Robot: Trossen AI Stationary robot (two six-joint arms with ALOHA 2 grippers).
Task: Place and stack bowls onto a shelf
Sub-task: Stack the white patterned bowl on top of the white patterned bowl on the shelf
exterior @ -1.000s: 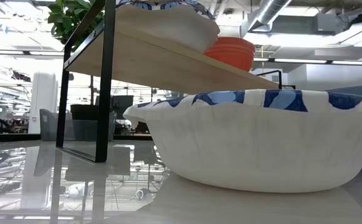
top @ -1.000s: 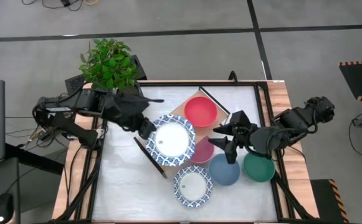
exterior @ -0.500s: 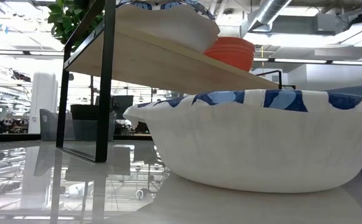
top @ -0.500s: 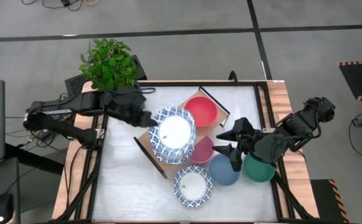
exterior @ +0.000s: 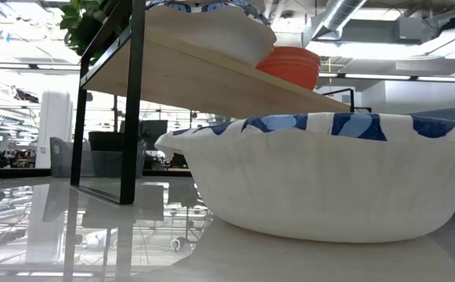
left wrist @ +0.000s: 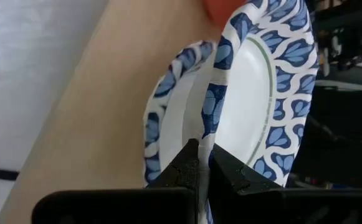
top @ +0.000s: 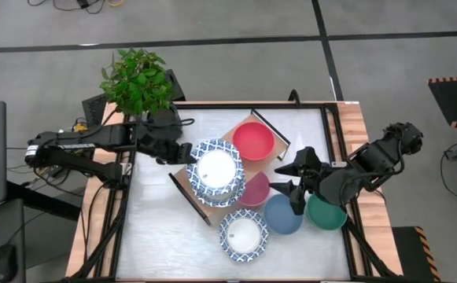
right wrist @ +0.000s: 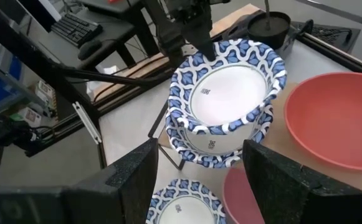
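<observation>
A stack of white bowls with blue-patterned rims (top: 216, 171) sits on the light-wood shelf (top: 182, 174), next to a red bowl (top: 252, 140). My left gripper (top: 182, 151) is at the stack's left side, shut on the top bowl (right wrist: 227, 87). My right gripper (top: 292, 185) is open and empty, hovering over the pink bowl (top: 257, 190) and the blue bowl (top: 281, 215). A green bowl (top: 326, 212) and another blue-patterned bowl (top: 243, 234) rest on the table. My left gripper pinches the top bowl's rim (left wrist: 210, 127) between its two fingers, one inside the bowl and one outside. The fingers slant down from the table's left side. The bowl is tilted, its held side raised above the rim of the bowl below (left wrist: 159, 134), its far side still above the stack.
A potted plant (top: 138, 81) stands at the table's far left corner, just behind my left arm. In the low view the shelf (exterior: 211, 78) stands on a black frame, with the patterned table bowl (exterior: 321, 176) close in front.
My left gripper has drawn a little toward the table's far left and gone down with the patterned bowl. The bowl has come down toward the stack on the shelf, tilting on the way. My right gripper has shifted slightly toward the near edge.
</observation>
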